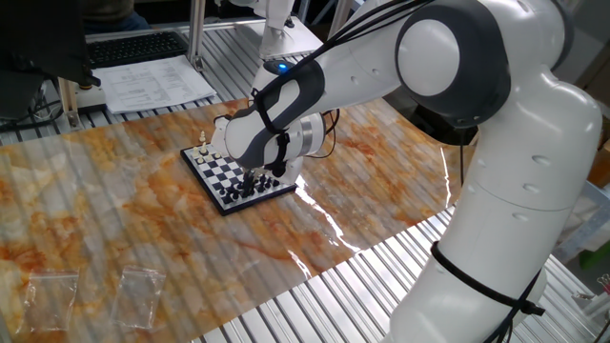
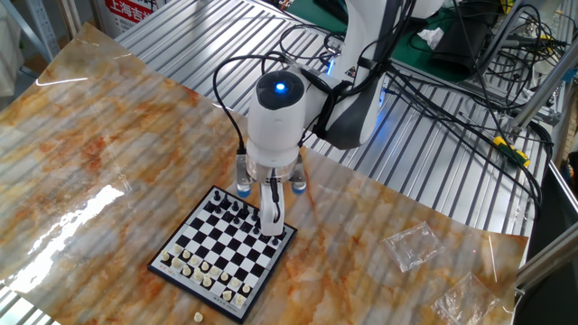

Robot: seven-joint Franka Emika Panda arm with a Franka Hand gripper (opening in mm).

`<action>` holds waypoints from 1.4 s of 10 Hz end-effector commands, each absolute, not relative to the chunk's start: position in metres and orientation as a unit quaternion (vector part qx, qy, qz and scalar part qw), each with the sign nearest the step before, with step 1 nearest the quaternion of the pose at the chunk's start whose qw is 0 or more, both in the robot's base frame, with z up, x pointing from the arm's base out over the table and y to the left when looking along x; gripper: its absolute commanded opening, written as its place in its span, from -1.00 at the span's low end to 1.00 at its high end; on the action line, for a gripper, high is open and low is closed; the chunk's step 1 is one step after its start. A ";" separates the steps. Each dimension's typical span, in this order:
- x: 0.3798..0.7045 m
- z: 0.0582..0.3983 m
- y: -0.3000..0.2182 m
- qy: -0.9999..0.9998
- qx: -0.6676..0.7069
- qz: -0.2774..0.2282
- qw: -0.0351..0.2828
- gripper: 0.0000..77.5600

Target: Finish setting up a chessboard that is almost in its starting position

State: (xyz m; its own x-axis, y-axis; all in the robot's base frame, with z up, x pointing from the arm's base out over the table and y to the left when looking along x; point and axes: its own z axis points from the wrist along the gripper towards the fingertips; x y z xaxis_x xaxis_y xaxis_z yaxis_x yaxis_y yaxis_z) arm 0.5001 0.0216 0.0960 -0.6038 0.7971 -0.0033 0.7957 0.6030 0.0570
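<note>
Over the chessboard [image 2: 219,253]'s black-piece corner, the claw [image 2: 274,227] hangs fingers-down, its grip unreadable; a straight, slow lift should spare neighbouring pieces.

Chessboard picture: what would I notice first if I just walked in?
Probably the big white robot arm bending over the table, with a blue light glowing on top of its wrist. Next, the little chessboard on the orange marbled table cover, with the gripper reaching down at the black pieces' end.
</note>
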 end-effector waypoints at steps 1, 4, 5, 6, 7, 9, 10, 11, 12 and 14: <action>0.502 0.096 0.021 0.895 0.446 0.027 0.016 -0.97; 0.501 0.096 0.021 0.893 0.448 0.031 0.014 -0.97; 0.501 0.096 0.021 0.893 0.448 0.031 0.014 -0.97; 0.501 0.096 0.021 0.893 0.449 0.030 0.013 -0.97; 0.501 0.096 0.021 0.893 0.449 0.029 0.014 -0.97; 0.501 0.096 0.022 0.890 0.454 0.027 0.014 -0.97; 0.501 0.096 0.022 0.887 0.461 0.025 0.014 -0.97; 0.501 0.096 0.022 0.884 0.467 0.025 0.013 -0.97; 0.501 0.096 0.022 0.882 0.470 0.024 0.013 -0.97; 0.501 0.096 0.022 0.883 0.469 0.024 0.011 -0.97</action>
